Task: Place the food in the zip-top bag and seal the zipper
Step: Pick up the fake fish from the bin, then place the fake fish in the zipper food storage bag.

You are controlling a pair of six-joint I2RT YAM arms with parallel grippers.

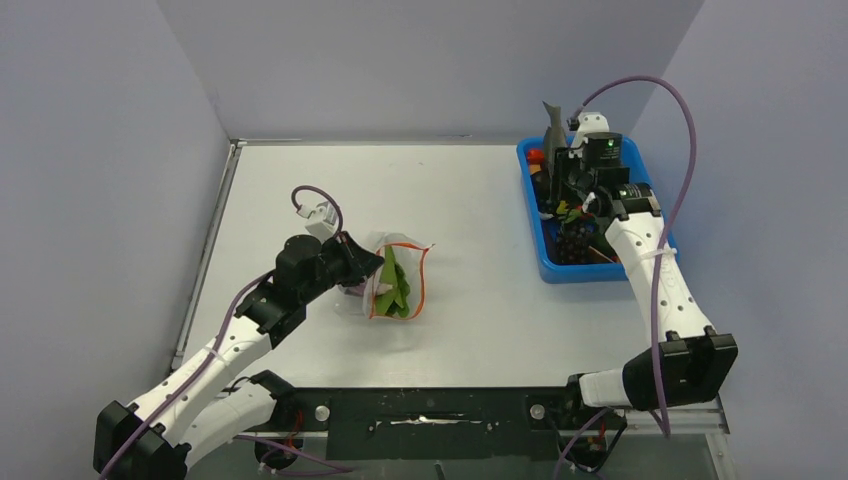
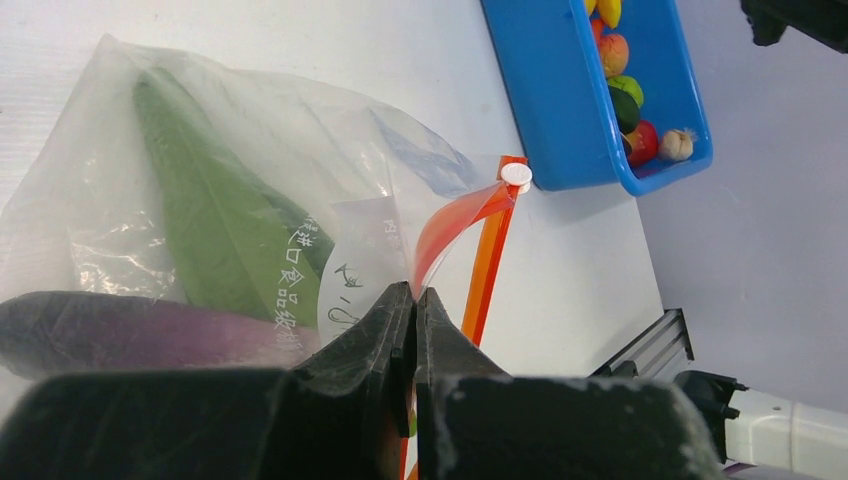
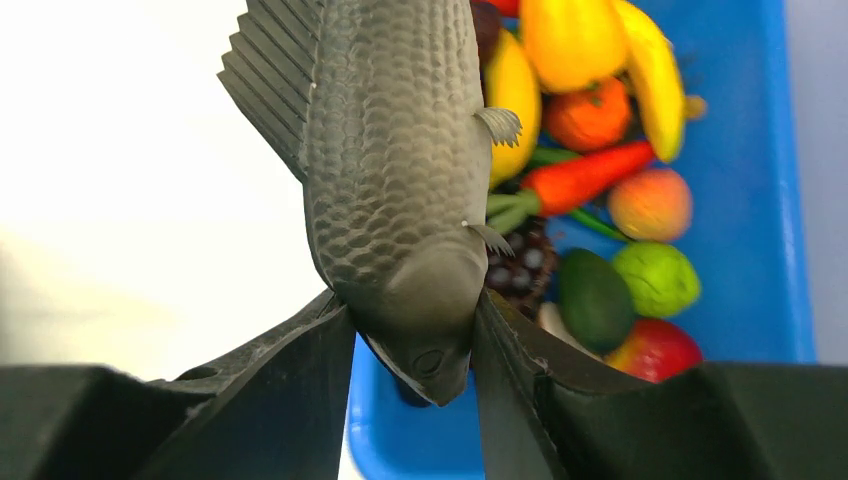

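Observation:
The clear zip-top bag (image 1: 398,280) lies mid-table with a leafy green vegetable (image 2: 215,220) and a purple aubergine (image 2: 130,330) inside it. Its orange-red zipper strip (image 2: 487,255) runs along the open mouth, with a white slider (image 2: 516,174) at its end. My left gripper (image 2: 414,292) is shut on the upper lip of the bag's mouth. My right gripper (image 3: 412,315) is shut on the head of a grey toy fish (image 3: 395,150), which it holds tail up over the blue bin (image 1: 553,255).
The blue bin at the far right holds several toy foods, among them a banana (image 3: 655,70), a carrot (image 3: 575,180), a lime (image 3: 655,278) and an avocado (image 3: 593,298). Grey walls enclose the table.

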